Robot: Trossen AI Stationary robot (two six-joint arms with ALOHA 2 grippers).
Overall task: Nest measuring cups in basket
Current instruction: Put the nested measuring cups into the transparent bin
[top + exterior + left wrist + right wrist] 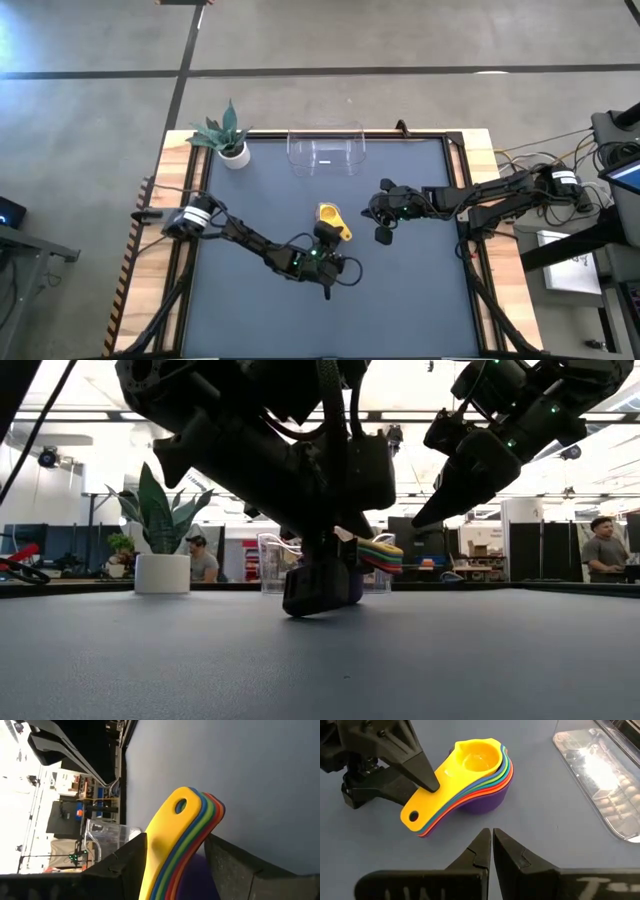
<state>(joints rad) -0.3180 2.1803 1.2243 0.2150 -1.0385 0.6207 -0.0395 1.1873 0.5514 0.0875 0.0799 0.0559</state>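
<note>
The measuring cups (470, 775) are nested in one stack, yellow on top and purple at the bottom, and their flat handles (187, 827) fan out together. The stack lies mid-table (330, 218), on the near side of the basket (325, 150), a clear bin at the far edge that holds nothing. My left gripper (325, 240) comes from the near left and is shut on the stacked handles. My right gripper (491, 845) is shut on nothing and hangs above the table just right of the stack (383, 228). My left gripper pinches the stacked handles between its two fingers, near where they join the bowls. One finger (422, 772) lies on the yellow top handle (442, 777). The other sits under the red and orange handles (215, 820). The purple bottom bowl (487, 802) appears to rest on the table.
A small white pot with a plant (228, 140) stands at the far left corner, left of the basket. Bare dark mat lies right of and nearer than the stack. People and desks show in the room beyond the table (605, 550).
</note>
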